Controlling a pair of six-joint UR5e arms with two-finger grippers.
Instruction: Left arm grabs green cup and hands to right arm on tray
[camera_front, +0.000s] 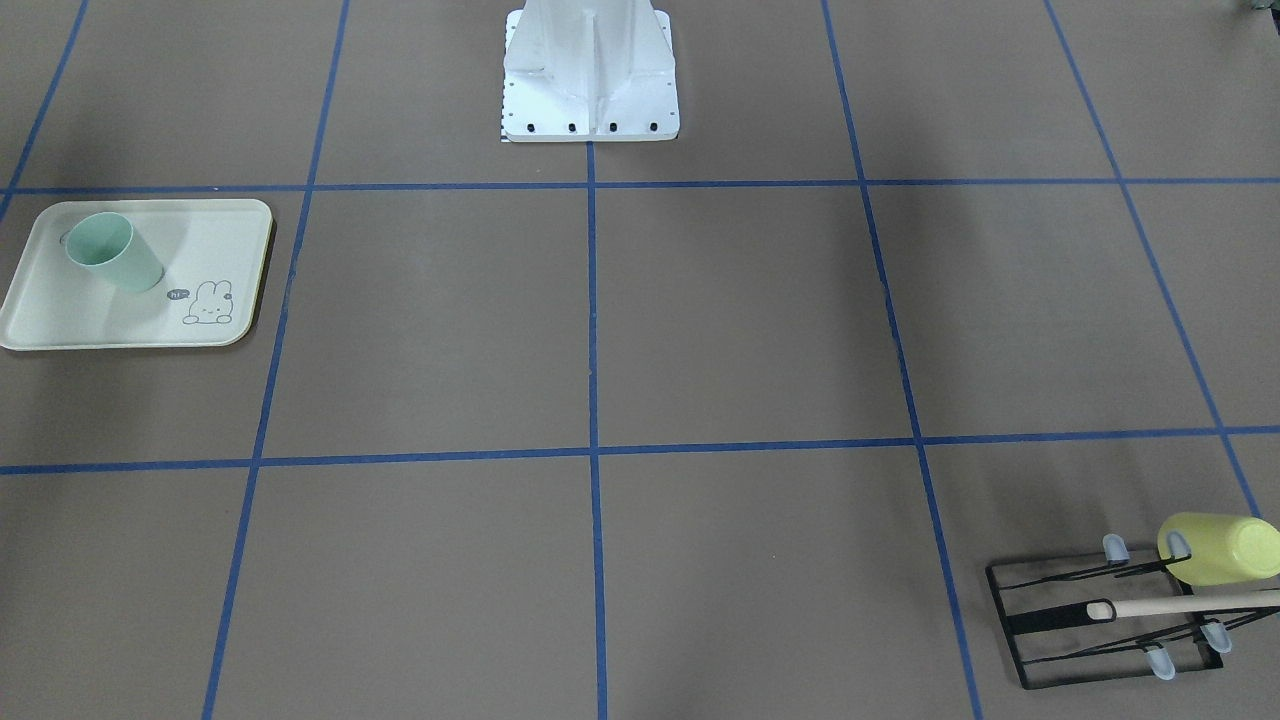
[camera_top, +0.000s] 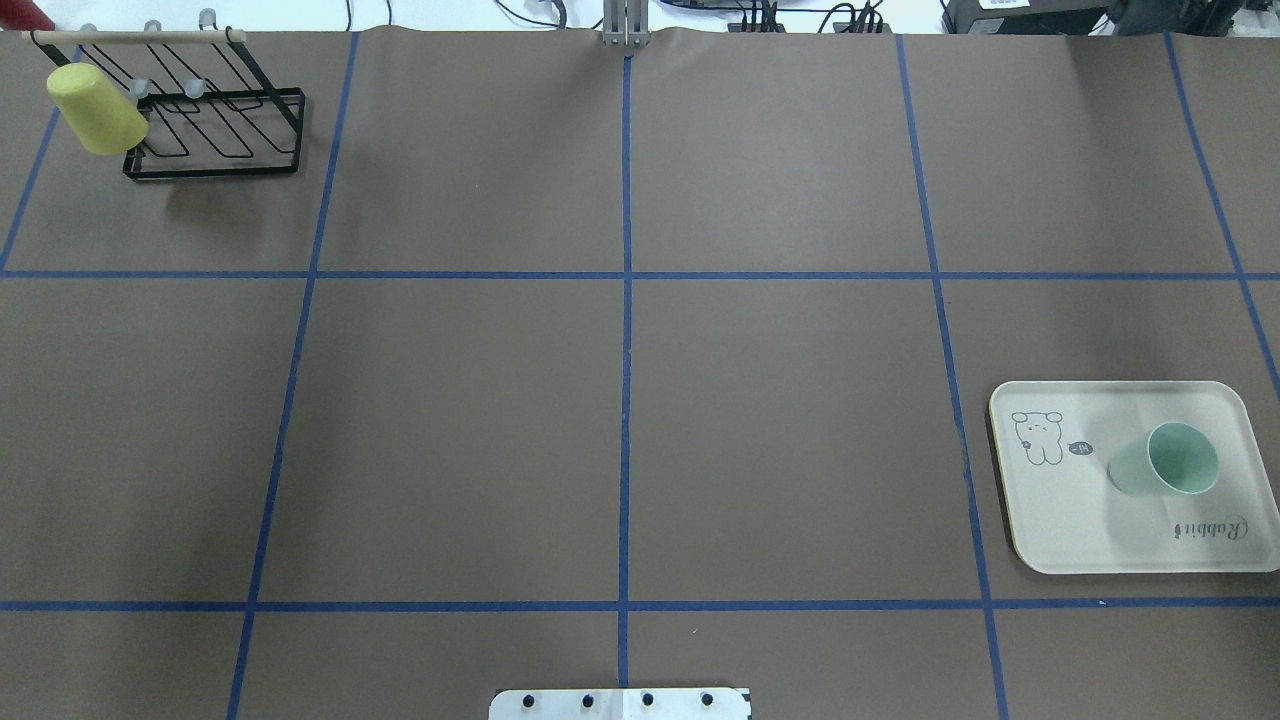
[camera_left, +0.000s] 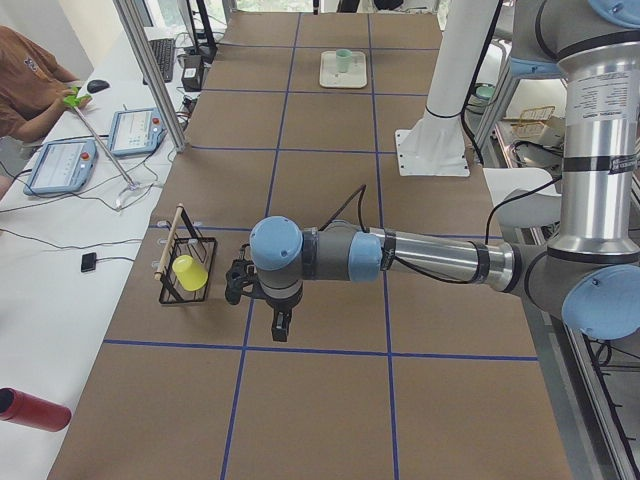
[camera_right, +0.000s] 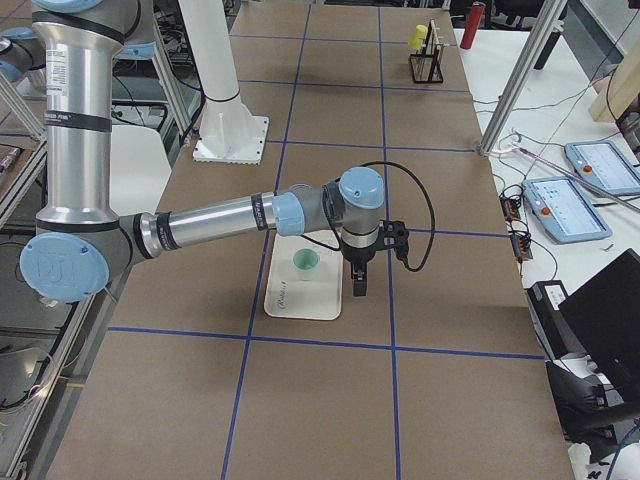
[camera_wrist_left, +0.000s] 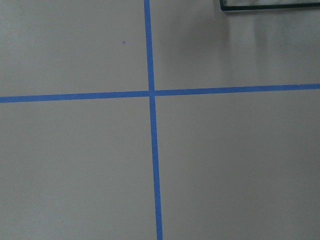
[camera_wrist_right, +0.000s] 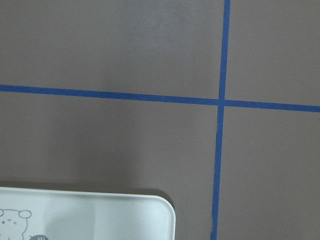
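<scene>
The pale mint-green cup (camera_top: 1165, 462) stands upright, mouth up, on the cream rabbit tray (camera_top: 1060, 520) at the table's right side; it also shows in the front view (camera_front: 112, 252) and the right side view (camera_right: 305, 264). The left gripper (camera_left: 280, 325) shows only in the left side view, above the table near the rack; I cannot tell if it is open. The right gripper (camera_right: 358, 285) shows only in the right side view, over the tray's edge beside the cup; I cannot tell its state. The tray's corner (camera_wrist_right: 100, 215) shows in the right wrist view.
A yellow-green cup (camera_top: 95, 108) hangs on a black wire rack (camera_top: 220, 165) at the far left corner. The rack's edge (camera_wrist_left: 270, 6) shows in the left wrist view. The robot base (camera_front: 590, 90) stands at the middle. An operator (camera_left: 30, 80) sits beside the table.
</scene>
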